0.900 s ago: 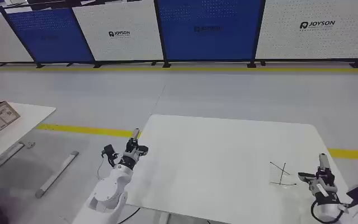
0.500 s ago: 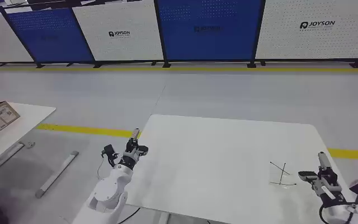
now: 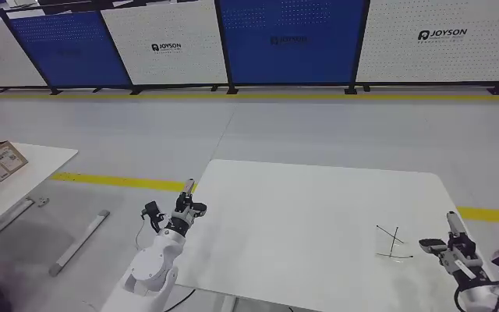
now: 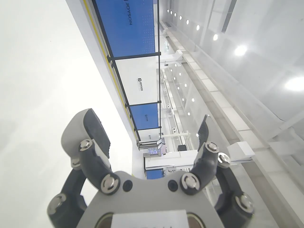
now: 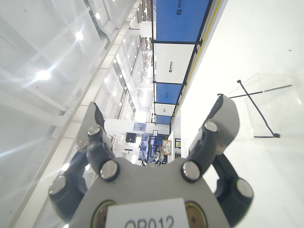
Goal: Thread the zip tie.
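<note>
The left gripper point(image 4: 147, 125), fingers spread and empty, sits at the white table's point(image 3: 312, 234) nine o'clock edge, while crossed black zip ties point(image 3: 394, 236) lie in a clear tray point(image 5: 273, 78) toward four o'clock, with the right gripper point(image 5: 158, 102), likewise spread and empty, at their three o'clock.
</note>
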`<state>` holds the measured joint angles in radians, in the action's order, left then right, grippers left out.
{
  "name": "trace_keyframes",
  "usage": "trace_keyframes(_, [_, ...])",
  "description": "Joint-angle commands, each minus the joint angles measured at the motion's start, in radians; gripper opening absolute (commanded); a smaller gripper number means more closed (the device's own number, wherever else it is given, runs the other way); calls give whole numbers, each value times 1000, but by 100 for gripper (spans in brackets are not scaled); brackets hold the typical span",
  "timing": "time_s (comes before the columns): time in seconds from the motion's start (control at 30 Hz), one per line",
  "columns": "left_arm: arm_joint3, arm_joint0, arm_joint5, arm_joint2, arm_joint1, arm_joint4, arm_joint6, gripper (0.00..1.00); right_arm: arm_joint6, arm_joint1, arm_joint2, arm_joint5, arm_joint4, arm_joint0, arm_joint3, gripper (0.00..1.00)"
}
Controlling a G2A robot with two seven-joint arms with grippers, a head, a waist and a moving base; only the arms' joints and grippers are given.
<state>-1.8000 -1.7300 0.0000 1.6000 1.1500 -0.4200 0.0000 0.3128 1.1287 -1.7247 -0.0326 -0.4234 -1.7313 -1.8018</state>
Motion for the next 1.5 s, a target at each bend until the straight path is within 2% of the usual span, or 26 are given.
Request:
trace_keyframes(0.0, [0,0,0,0,0,0,0,100,0,0,0,0,0,0,0,100])
trace_keyframes(0.1, [0,0,0,0,0,0,0,100,50,-2,7,-12,-8,7,-4,100])
trace_keyframes(0.17, [0,0,0,0,0,0,0,100,173,-10,-4,-53,-23,42,10,100])
trace_keyframes(0.33, [0,0,0,0,0,0,0,100,414,-35,-34,-166,40,134,31,100])
trace_keyframes(0.43, [0,0,0,0,0,0,0,100,555,-50,-31,-222,75,189,60,100])
trace_keyframes(0.5, [0,0,0,0,0,0,0,100,652,-63,-20,-252,143,229,86,100])
trace_keyframes(0.53, [0,0,0,0,0,0,0,100,661,-67,-18,-262,171,248,106,100])
trace_keyframes(1.03, [0,0,0,0,0,0,0,100,656,-68,-18,-265,172,254,111,100])
trace_keyframes(1.13, [0,0,0,0,0,0,0,100,679,-73,-20,-235,198,266,106,100])
trace_keyframes(1.23, [0,0,0,0,0,0,0,100,784,-86,-18,-224,223,317,143,100])
trace_keyframes(1.3, [0,0,0,0,0,0,0,100,858,-94,-19,-208,214,370,198,100])
trace_keyframes(1.37, [0,0,0,0,0,0,0,100,981,-104,6,-176,231,431,247,100])
trace_keyframes(1.47, [0,0,0,0,0,0,0,100,1077,-117,63,-162,308,526,337,100])
